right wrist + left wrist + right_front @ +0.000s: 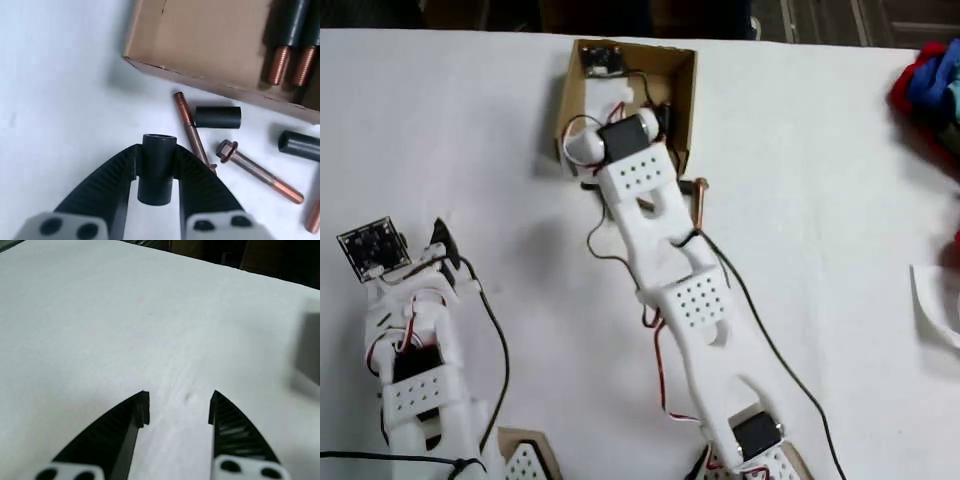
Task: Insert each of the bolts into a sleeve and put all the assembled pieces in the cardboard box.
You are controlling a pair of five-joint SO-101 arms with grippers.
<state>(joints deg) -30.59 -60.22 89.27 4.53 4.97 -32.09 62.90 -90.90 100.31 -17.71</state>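
Observation:
My right gripper (156, 150) is shut on an upright black sleeve (156, 172), just above the table in front of the cardboard box (210, 45). Two sleeved bolts (292, 45) lie inside the box with their copper threads sticking out. On the table by the box wall lie a loose bolt (191, 129), a hex-head bolt (260, 172) and two loose sleeves (217, 116) (300, 145). In the high view the right arm covers the box (682, 75), with one bolt (700, 205) beside it. My left gripper (179, 405) stands open over bare table at the left (442, 245).
The white tabletop (490, 130) spreads wide to the left and right of the box. Coloured cloth (930, 80) and a white curved object (935, 305) sit at the right edge. A blurred grey block (307, 347) shows at the side of the left wrist view.

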